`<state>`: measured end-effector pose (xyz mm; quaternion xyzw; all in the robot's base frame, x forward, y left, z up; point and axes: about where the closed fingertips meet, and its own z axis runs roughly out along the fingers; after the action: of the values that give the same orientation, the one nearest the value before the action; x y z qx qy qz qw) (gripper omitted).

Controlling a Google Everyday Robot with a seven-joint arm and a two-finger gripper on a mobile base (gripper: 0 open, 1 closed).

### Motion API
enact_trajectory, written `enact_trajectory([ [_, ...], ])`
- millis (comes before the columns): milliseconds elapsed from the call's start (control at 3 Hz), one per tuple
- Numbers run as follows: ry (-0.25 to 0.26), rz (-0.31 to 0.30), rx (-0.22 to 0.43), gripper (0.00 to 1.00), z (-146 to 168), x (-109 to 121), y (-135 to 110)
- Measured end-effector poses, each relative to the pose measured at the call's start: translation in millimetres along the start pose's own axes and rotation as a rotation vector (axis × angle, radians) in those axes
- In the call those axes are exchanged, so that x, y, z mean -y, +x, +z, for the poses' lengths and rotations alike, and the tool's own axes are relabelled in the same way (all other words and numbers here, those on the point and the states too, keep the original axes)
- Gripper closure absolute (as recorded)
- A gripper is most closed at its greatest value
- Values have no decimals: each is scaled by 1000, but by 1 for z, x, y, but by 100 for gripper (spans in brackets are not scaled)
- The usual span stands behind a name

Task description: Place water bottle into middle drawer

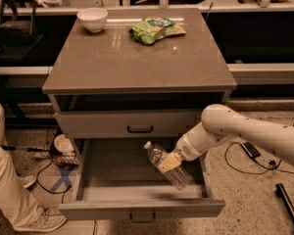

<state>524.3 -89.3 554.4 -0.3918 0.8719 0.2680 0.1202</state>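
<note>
The water bottle (pixel 165 164) is a small clear ribbed bottle with a white cap. It hangs tilted, cap up and to the left, over the right half of the open middle drawer (pixel 117 177). My gripper (pixel 174 161) is shut on the water bottle around its middle, reaching in from the right on my white arm (pixel 235 131). The drawer is pulled out, and its grey floor shows under the bottle. The like grey drawer above it (pixel 132 124) is closed.
On the cabinet top (pixel 137 58) stand a white bowl (pixel 92 18) at the back left and a green snack bag (pixel 156 29) at the back. A person's leg and shoe (pixel 14 190) are at the left. Cables (pixel 245 155) lie on the floor at the right.
</note>
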Motion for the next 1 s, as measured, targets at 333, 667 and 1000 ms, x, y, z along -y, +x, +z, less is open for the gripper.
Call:
enact_trajectory([
  [333,-11,47,-12,100,46,15,7],
  [667,-15,120,-14,100,85,26,19],
  [1000,-26,210,-3,74,125,35,30],
])
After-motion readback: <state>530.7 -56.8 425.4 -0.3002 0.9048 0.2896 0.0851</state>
